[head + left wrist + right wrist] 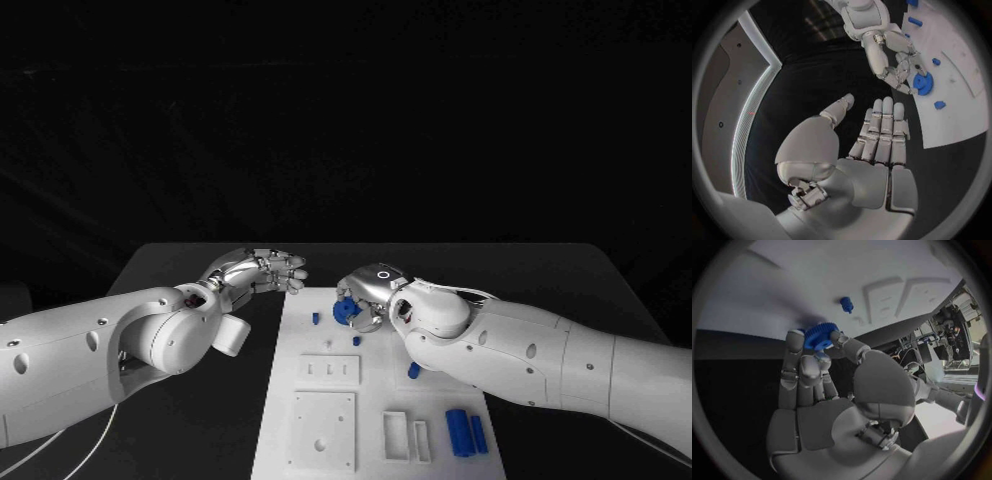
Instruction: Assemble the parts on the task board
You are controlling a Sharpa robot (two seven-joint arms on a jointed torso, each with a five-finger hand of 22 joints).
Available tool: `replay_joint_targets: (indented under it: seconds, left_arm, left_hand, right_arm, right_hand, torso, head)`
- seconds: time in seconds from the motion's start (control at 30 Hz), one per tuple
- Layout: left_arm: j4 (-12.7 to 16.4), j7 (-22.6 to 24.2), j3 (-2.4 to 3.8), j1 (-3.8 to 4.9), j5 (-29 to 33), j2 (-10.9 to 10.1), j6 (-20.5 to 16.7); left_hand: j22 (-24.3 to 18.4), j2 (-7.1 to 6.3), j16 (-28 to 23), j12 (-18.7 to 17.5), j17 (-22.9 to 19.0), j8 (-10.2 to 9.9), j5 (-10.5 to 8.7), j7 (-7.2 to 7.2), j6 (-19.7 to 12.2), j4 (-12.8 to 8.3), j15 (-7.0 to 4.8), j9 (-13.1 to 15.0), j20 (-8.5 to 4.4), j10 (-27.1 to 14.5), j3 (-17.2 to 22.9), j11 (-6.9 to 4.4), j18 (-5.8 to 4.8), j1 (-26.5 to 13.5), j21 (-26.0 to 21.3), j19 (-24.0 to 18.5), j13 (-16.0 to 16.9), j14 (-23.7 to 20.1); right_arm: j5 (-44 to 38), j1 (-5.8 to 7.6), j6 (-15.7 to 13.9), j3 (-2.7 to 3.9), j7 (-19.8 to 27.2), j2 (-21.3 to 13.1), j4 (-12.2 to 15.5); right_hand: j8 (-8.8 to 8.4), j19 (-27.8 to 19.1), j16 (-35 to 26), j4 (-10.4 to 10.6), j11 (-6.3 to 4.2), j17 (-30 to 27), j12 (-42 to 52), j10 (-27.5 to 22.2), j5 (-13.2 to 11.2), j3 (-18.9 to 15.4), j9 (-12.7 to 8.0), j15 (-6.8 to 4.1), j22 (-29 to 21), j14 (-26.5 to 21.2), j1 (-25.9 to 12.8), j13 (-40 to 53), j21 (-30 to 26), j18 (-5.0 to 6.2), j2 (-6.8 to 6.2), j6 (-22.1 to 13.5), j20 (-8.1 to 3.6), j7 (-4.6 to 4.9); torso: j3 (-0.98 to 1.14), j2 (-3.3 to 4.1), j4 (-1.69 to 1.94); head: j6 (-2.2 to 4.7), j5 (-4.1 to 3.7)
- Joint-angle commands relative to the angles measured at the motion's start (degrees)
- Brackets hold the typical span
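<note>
Starting nearest the robot, two blue cylinders lay on the task board, another small blue part farther up. Beyond them the right hand pinched a blue gear above the board's far end. Seating it well likely means keeping the gear level and lowering it straight onto its post. Left hand hung released, fingers apart, over the bare worktop. Right wrist view exposed the gear's teeth and a lone blue peg; the head view showed the gear too.
</note>
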Motion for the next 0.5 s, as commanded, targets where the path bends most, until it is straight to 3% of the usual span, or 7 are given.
replay_joint_targets:
  seconds: [0.03,0.17,0.5]
  left_arm:
    - [0.12,0.20,0.05,0.07,-0.30,0.13,1.02]
    - [0.08,0.13,0.05,0.07,-0.64,0.15,1.25]
    - [-0.81,0.10,0.03,0.05,-0.69,1.02,1.41]
  left_hand:
    - [0.63,-0.19,-0.27,-0.21,0.09,-0.35,-0.22,1.15,-0.09,-0.21,0.04,-0.05,-0.11,0.31,0.00,-0.05,0.88,-0.60,0.13,-0.31,-0.08,0.23]
    - [0.63,-0.19,-0.28,-0.21,0.09,-0.35,-0.23,1.16,-0.10,-0.23,0.04,-0.05,-0.11,0.32,0.01,-0.05,0.88,-0.61,0.13,-0.31,-0.08,0.23]
    - [0.64,-0.17,-0.28,-0.23,0.11,-0.37,-0.23,1.17,-0.14,-0.24,0.04,-0.05,-0.11,0.31,0.03,-0.04,0.88,-0.66,0.14,-0.30,-0.08,0.24]
  right_arm:
    - [-0.14,-0.36,1.30,-0.27,0.17,0.06,-0.56]
    - [0.10,-0.41,1.46,-0.29,0.21,0.04,-0.61]
    - [0.31,-0.48,1.84,-0.30,0.19,-0.31,-0.32]
  right_hand:
    - [0.15,2.09,-0.42,0.05,-0.03,0.10,-0.20,-0.30,0.24,0.16,-0.05,-0.14,0.88,-0.08,-0.20,-0.09,-0.22,0.79,-0.65,4.43,-1.58,1.42]
    - [-0.34,2.10,-0.61,0.30,0.20,0.20,-0.31,-0.46,0.86,0.09,-0.26,0.07,0.89,-0.05,-0.45,-0.15,-0.31,0.79,-0.98,3.64,-1.54,1.66]
    - [-0.84,2.15,-0.81,0.67,0.51,0.42,-0.33,-0.60,2.14,-0.14,-0.48,0.38,0.90,0.03,-0.69,-0.19,-0.42,0.79,-1.45,2.82,-1.52,1.99]
  torso:
    - [0.02,0.04,-0.03]
    - [0.00,0.04,-0.02]
    - [-0.06,0.06,-0.13]
  head:
    - [-0.08,0.04]
    - [0.14,0.05]
    - [-0.29,0.03]
